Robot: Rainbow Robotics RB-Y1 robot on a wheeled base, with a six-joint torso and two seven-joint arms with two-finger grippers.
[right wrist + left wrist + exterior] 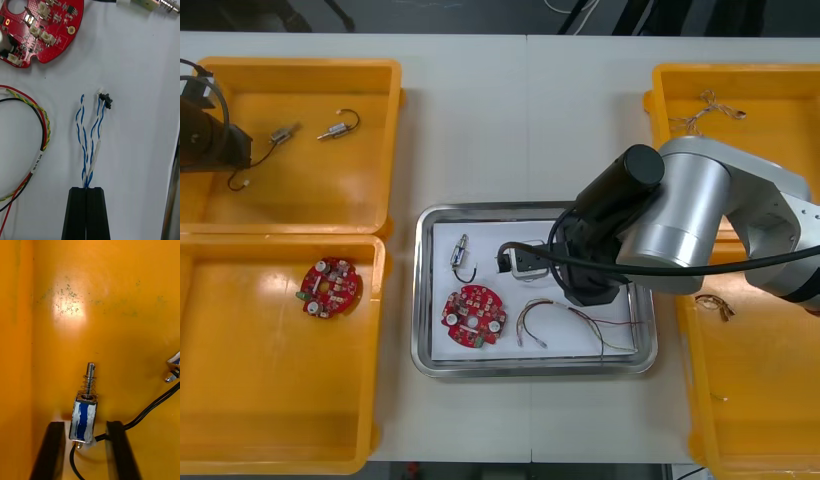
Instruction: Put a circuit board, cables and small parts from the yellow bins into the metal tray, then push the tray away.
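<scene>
Right gripper [86, 190] pinches twisted blue-white cable [90, 131] over metal tray [423, 300] for drop-off. Left gripper [85, 425], wide, straddles small metal part [84, 414] to grab.

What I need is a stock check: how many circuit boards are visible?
2. One circuit board lies in the metal tray; the other in the left yellow bin nearer the robot. The right arm may hide more.

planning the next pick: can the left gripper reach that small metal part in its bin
Probably yes: the left gripper stands open astride the small metal part on the yellow bin floor; only a black lead crosses by one finger.
</scene>
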